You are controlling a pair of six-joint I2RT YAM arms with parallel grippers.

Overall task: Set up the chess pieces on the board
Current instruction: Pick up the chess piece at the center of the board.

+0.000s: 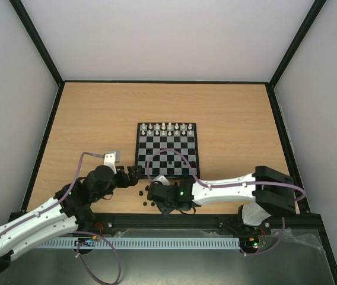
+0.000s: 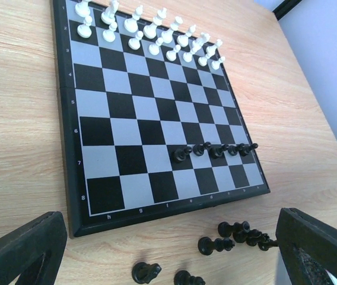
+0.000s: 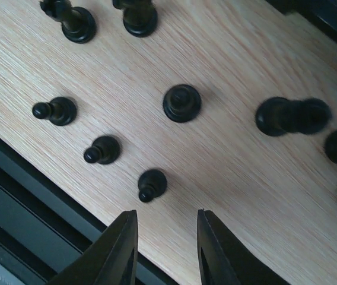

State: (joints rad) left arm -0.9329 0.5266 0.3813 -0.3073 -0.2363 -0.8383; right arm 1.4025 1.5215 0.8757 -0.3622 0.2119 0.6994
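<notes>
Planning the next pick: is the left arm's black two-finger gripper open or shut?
Open: left gripper fingers stand wide apart, gripping nothing.

Wooden table [image 1: 97, 119] with chess set
The board [image 1: 168, 148] lies mid-table; loose dark chess pieces [image 1: 140, 193] lie beside its near edge.

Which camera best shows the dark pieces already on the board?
Left wrist: the dark pieces stand in a clear row on the board. Top external shows the board small, those pieces barely discernible. Right wrist shows only loose pieces on the table and an edge of the board.
</notes>
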